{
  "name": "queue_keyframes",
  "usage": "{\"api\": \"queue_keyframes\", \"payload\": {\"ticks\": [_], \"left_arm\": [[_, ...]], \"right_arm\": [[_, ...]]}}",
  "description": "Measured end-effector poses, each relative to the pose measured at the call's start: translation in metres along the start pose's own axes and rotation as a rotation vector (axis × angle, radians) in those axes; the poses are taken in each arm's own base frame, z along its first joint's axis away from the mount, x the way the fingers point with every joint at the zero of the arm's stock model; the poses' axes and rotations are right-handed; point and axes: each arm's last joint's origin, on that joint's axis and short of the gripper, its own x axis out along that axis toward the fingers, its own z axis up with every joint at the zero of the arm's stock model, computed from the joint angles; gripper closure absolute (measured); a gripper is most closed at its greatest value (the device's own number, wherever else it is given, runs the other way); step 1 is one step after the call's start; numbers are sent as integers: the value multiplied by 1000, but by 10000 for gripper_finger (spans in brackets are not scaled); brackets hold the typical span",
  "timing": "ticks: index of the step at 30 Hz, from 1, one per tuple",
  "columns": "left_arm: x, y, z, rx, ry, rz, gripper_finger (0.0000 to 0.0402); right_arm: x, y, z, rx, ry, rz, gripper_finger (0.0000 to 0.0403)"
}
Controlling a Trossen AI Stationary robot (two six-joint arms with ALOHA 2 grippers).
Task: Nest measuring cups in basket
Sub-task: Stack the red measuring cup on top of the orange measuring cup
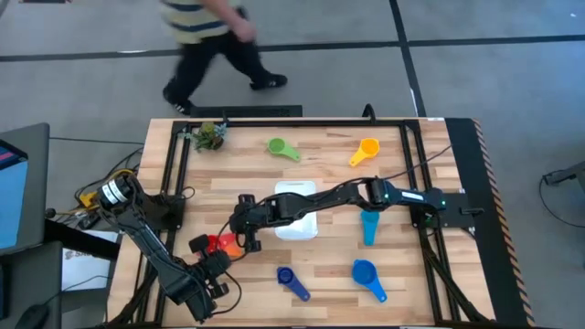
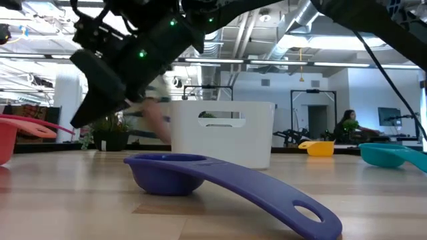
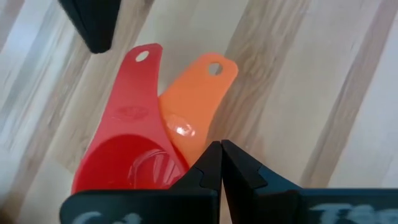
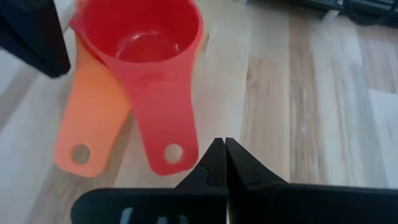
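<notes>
A red measuring cup (image 1: 214,243) sits nested in an orange one (image 1: 232,247) on the table, between the two grippers. Their handles splay apart (image 3: 134,81) (image 3: 199,93). My left gripper (image 3: 221,152) is shut, its tips over the orange bowl's rim. My right gripper (image 4: 221,149) is also shut and hangs above the table (image 2: 83,117), just off the end of the red handle (image 4: 168,152). The white basket (image 1: 300,228) stands behind it, under the right arm. The green (image 1: 283,148), yellow-orange (image 1: 364,151), teal (image 1: 369,227), blue (image 1: 367,277) and dark blue (image 1: 291,281) cups lie apart on the table. My left gripper stands with its shut fingertips (image 3: 211,162) in front of the orange cup's bowl (image 3: 180,134), slanting down at it from the table's near left. I cannot tell whether it touches the cup, because the fingers hide that spot.
A green leafy clump (image 1: 210,135) lies near the far left corner. Black frame rails (image 1: 174,174) run along the table's sides. A person (image 1: 215,37) walks past beyond the far edge. Bare wood lies between the dark blue and blue cups.
</notes>
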Motion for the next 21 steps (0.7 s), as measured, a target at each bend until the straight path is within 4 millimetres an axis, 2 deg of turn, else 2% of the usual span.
{"api": "queue_keyframes", "payload": {"ticks": [21], "left_arm": [[1, 1, 1, 26, -8, 13, 402]], "right_arm": [[0, 10, 1, -54, -16, 94, 399]]}}
